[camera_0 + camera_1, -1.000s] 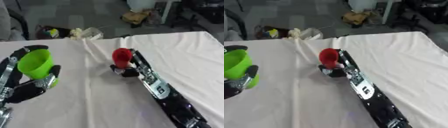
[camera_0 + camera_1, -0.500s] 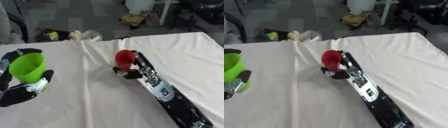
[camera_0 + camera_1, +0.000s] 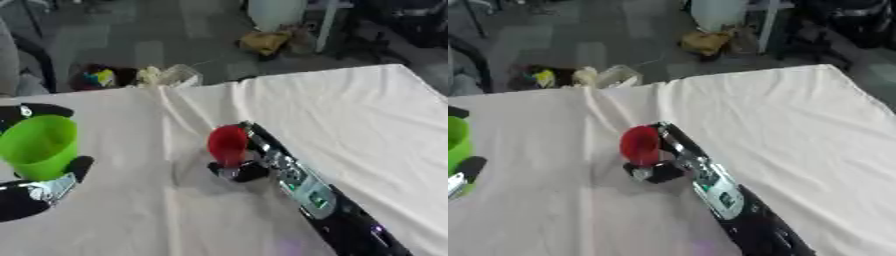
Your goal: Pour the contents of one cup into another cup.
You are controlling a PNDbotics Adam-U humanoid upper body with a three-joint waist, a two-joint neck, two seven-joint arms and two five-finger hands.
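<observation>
- The red cup point(image 3: 228, 144) is held near the middle of the surface point(image 3: 367, 120), its mouth turned toward the camera and to the left, so it is tilted rather than upright.
- The fingers point(image 3: 234, 171) of the right hand point(image 3: 254, 162) are curled round the red cup from below and behind; a dark thumb or finger is seen under the cup's lower edge.
- The red cup's base does not touch the cloth.
- The right arm point(image 3: 324, 200), black with silver and green parts, is laid diagonally from the lower right edge up to the cup.
- The green cup point(image 3: 37, 146) is held upright at the left edge, well apart from the red cup, with its open mouth upward.
- The fingers point(image 3: 79, 166) of the left hand point(image 3: 39, 192) are wrapped round the green cup's lower part; one dark fingertip is seen at the cup's right side and another dark part behind its rim at the upper left.
- In the right eye view only a strip of the green cup and a dark fingertip are seen at the left edge.
- Nothing of either cup's contents can be made out.
- The surface is covered with a pale, wrinkled cloth, with a fold running from its far edge toward the red cup.
- Beyond the far edge, a grey floor point(image 3: 175, 40) is seen with some yellow and clear clutter point(image 3: 162, 76) on it.
</observation>
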